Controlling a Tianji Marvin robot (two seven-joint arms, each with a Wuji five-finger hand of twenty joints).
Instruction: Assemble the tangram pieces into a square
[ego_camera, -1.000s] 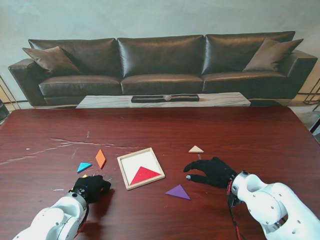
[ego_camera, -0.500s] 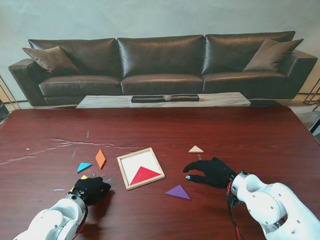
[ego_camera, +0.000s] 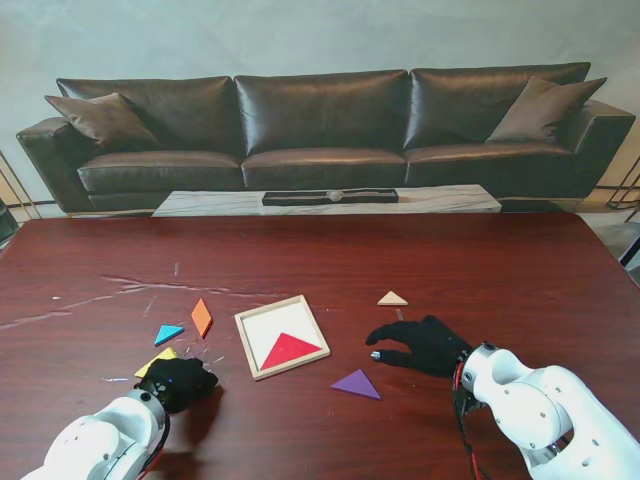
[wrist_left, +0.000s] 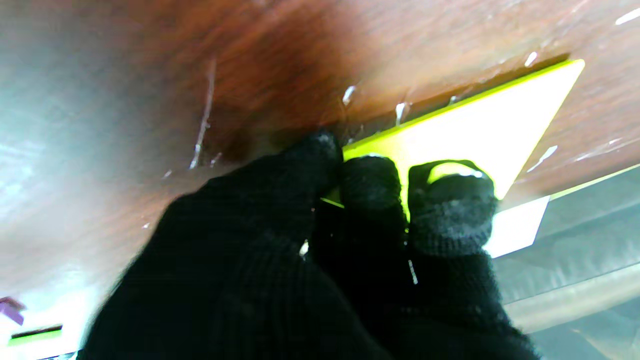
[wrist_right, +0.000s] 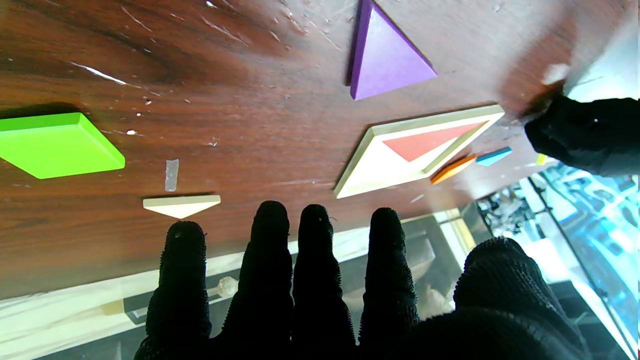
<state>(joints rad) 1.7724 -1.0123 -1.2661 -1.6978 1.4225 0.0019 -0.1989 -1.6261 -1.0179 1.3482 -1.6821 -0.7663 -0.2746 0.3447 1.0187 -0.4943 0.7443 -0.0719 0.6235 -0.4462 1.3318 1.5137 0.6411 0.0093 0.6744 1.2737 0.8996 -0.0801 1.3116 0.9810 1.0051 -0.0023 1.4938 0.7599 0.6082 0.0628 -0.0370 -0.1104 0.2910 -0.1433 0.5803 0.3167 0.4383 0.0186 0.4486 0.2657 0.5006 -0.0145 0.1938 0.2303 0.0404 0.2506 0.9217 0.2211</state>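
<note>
Left hand (wrist_left: 320, 240) had fingers bunched on the yellow triangle (wrist_left: 480, 125), maybe only pressing; right hand (ego_camera: 425, 343) hung spread. A shallow grip could've let it slide.

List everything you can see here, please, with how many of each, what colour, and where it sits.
Wooden tray: one, pale frame, table centre.
Red triangle: one, inside the tray.
Purple triangle: one, right of the tray, nearer to me.
Cream triangle: one, right of the tray, farther from me.
Orange piece: one, left of the tray.
Blue triangle: one, left of the orange piece.
Yellow triangle: one, under the left hand's fingers.
Green piece: one, right wrist view only.
Table: one, dark red wood.
Sofa: one, dark leather, behind.
Left hand: black glove, on the yellow triangle.
Right hand: black glove, open, holding nothing.
</note>
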